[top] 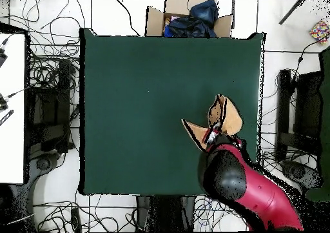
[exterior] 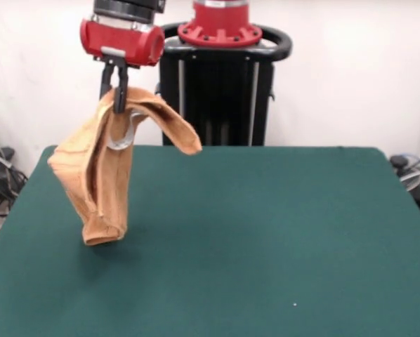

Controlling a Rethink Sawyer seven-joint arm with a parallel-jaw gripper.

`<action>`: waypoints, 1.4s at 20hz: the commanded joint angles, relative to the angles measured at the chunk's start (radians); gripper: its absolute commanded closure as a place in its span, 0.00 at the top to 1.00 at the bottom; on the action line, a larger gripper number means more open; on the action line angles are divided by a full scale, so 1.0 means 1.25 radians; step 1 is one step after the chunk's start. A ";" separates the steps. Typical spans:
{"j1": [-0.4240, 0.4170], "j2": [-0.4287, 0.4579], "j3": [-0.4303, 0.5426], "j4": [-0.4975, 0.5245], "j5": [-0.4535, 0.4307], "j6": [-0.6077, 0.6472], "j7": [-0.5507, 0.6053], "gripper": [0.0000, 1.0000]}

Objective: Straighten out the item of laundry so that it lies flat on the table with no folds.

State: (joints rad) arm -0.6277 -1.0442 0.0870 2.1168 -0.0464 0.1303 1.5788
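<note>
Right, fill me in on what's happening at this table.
The robot arm is holding an orange-tan towel up in the air above the green table. Its gripper is shut on the towel near the top, and the cloth hangs down bunched and folded, with one flap sticking out to the side. The lowest part hangs just above the tabletop, or may barely touch it. The towel is not yet spread flat. Behind the table's far edge, the overhead view shows a cardboard box holding dark cloth.

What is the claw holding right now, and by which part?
The claw is shut on the towel, pinching a bunched fold at its top. The rest hangs crumpled below, clear of the table.
</note>
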 commanded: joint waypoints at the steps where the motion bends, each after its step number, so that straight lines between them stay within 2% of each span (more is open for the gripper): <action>1: 0.013 -0.058 0.106 0.020 0.058 0.003 0.164 0.00; 4: -0.030 -0.085 0.179 0.049 0.075 -0.035 0.187 0.00; 7: -0.137 -0.103 0.337 0.126 0.063 -0.108 0.244 0.00; 10: -0.206 -0.100 0.445 0.171 0.048 -0.151 0.297 0.00; 12: -0.229 -0.084 0.483 0.178 0.041 -0.177 0.316 0.00; 15: -0.200 -0.050 0.445 0.184 0.014 -0.260 0.327 0.00; 19: -0.176 0.064 0.403 0.184 -0.047 -0.440 0.337 0.00; 24: -0.176 0.171 0.394 0.178 -0.111 -0.575 0.374 0.00; 28: -0.154 0.261 0.357 0.164 -0.145 -0.660 0.375 0.00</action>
State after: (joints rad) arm -0.8645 -0.8845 0.4926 2.2835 -0.1611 -0.6183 1.7326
